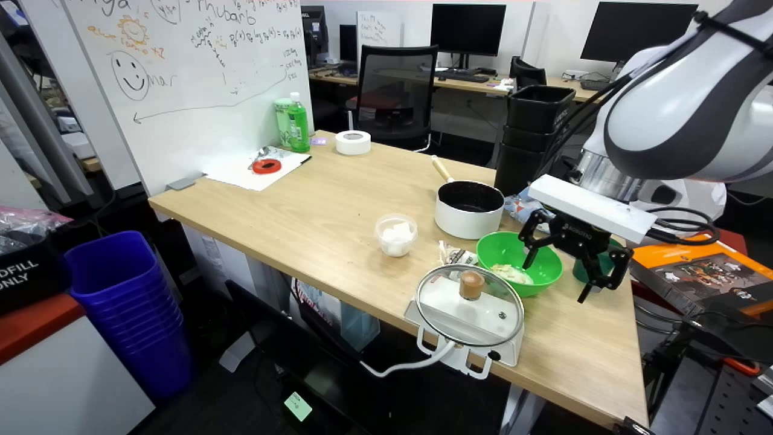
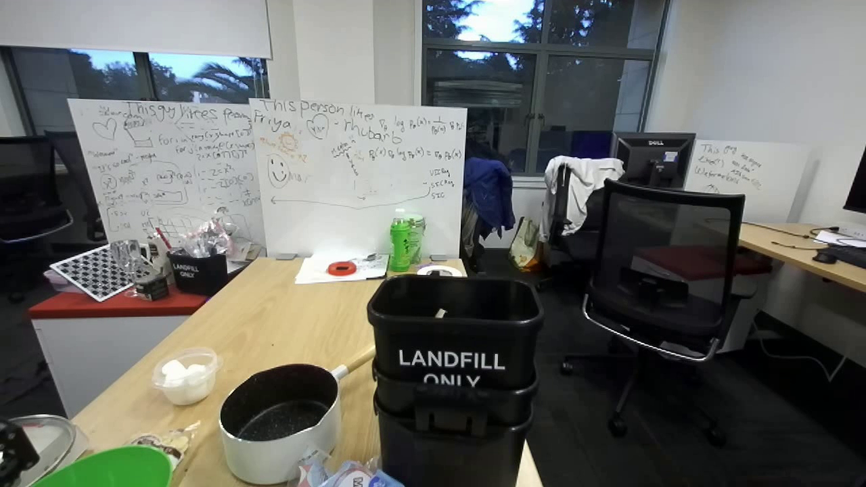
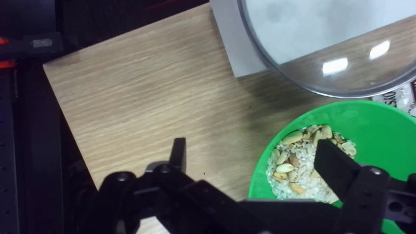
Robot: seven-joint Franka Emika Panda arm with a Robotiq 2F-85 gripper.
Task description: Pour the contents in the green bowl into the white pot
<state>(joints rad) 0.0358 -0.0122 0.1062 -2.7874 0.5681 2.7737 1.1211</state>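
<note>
Jaws up front in the wrist view, wide apart, holding nothing. Green bowl (image 1: 545, 270) sits on the desk (image 1: 302, 199), near-right of the white pot (image 1: 464, 223). Off-centre pinch probably tips it, dumping nuts (image 3: 285, 168); drifting left might clip the glass lid (image 1: 470, 309).

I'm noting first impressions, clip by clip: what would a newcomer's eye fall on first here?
Probably the green bowl, vivid on the pale table, with nuts and white grains inside. Next, the open claw hanging by it, one finger hiding some of them in the wrist view. Then the black bins, stacked tall in the lower middle of an exterior view, right of the pot.
</note>
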